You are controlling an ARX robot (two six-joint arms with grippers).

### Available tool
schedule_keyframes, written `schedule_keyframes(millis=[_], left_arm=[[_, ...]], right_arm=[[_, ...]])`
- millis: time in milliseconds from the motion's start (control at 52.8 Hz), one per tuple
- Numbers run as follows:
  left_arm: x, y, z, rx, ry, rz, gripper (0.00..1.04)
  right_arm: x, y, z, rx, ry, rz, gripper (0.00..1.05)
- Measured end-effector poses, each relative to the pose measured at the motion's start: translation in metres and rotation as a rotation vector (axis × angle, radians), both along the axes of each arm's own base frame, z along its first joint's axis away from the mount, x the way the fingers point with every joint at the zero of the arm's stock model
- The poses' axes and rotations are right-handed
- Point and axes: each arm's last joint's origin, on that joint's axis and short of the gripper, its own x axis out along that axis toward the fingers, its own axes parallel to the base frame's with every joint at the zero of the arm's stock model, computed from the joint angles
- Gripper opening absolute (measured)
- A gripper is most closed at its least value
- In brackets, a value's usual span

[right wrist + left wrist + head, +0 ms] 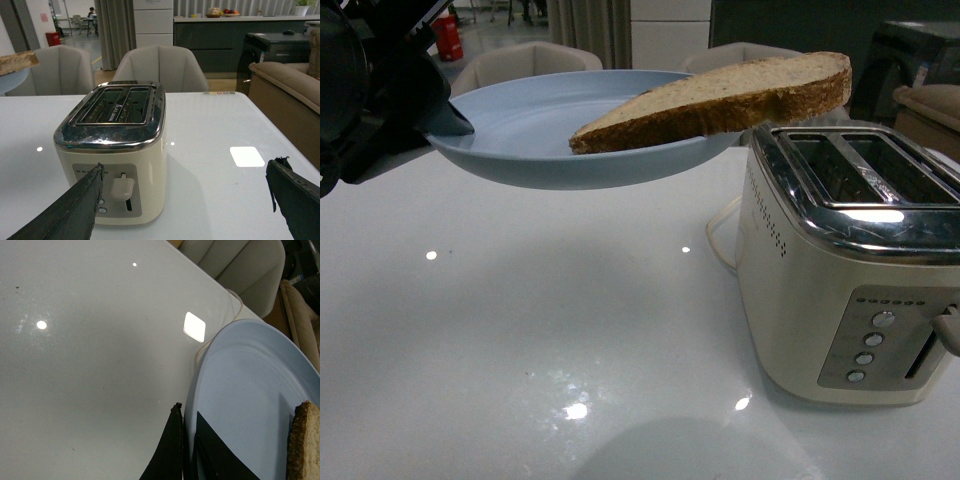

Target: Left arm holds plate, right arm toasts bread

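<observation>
Left gripper (440, 112): clamped on the plate's left rim, one jaw above the rim and one beneath it, holding the plate off the table.
Plate (530, 130): pale blue, raised above the table (520, 320), left of the toaster, with its right rim close to the toaster's top.
Bread (720, 100): lies on the plate's right side, across from the left gripper and well apart from it. Its right end juts past the rim, above the toaster's left edge.
Right gripper (186, 167): jaws spread wide, well above the table, facing the toaster's lever side.
Toaster (800, 290): cream with a chrome top, standing on the table at right.
Lever (122, 187): at the top of its track.
</observation>
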Motion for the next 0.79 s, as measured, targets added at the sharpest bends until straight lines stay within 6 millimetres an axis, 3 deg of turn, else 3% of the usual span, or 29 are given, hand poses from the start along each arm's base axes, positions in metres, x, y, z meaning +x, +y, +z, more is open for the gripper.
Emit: schedule_keyframes(millis=[795], left_arm=[[0.0000,0.0000,0.0001,0.000,-0.001,0.000,0.03]], right_arm=[[0.0000,0.0000,0.0000,0.000,0.000,0.000,0.98]])
